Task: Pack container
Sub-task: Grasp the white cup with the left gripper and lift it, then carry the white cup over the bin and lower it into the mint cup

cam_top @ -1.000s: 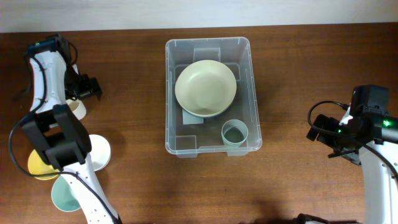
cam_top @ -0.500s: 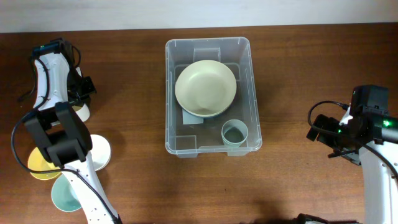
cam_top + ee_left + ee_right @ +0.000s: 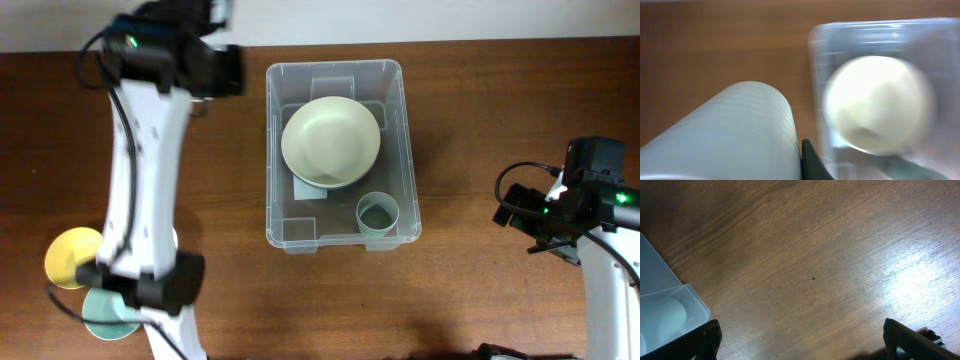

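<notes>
The clear plastic container stands mid-table and holds a cream bowl and a pale green cup. My left gripper hovers just left of the container's back-left corner. In the left wrist view it is shut on a pale ribbed cup, with one dark fingertip pressed against its side and the other hidden. The container and bowl show blurred beyond the cup. My right gripper stands open over bare wood, right of the container's corner.
A yellow dish and a teal dish lie at the front left, partly under the left arm. The right arm's base sits at the right edge.
The left gripper closed on the pale cup at the table's left side. It then swung up and right with it to the container's back-left corner. The right arm has not moved.
</notes>
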`<action>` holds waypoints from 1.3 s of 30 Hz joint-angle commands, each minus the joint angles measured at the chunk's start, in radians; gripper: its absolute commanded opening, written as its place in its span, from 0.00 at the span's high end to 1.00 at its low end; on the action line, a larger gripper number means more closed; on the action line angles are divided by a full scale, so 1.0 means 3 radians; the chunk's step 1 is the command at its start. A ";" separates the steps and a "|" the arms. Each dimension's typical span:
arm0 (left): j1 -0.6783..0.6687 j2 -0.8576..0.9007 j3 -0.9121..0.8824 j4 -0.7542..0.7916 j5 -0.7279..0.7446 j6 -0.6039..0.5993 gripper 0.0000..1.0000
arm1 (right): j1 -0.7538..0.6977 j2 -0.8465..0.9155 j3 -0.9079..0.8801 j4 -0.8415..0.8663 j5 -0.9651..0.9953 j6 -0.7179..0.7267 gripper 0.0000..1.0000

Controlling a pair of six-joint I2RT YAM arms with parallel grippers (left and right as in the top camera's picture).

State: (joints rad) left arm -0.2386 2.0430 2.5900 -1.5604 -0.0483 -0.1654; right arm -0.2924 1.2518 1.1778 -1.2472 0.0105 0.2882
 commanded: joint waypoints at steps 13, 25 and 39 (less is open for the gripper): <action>-0.1878 0.0253 -0.0014 -0.0422 0.0151 0.0120 1.00 | -0.0008 -0.0015 -0.0004 0.0003 0.0005 0.0029 0.01; -0.2055 0.0779 -0.0022 -0.0425 0.0318 0.0132 0.99 | -0.0008 -0.0015 -0.0004 -0.0013 0.0005 0.0028 0.01; -0.2064 0.0886 -0.0509 -0.0271 0.0463 0.0132 0.99 | -0.0008 -0.0015 -0.0004 -0.0006 0.0005 0.0028 0.01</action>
State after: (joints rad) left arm -0.8509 2.2963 2.4592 -1.6482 0.0738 -0.1387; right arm -0.2924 1.2518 1.1778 -1.2510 0.0105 0.2878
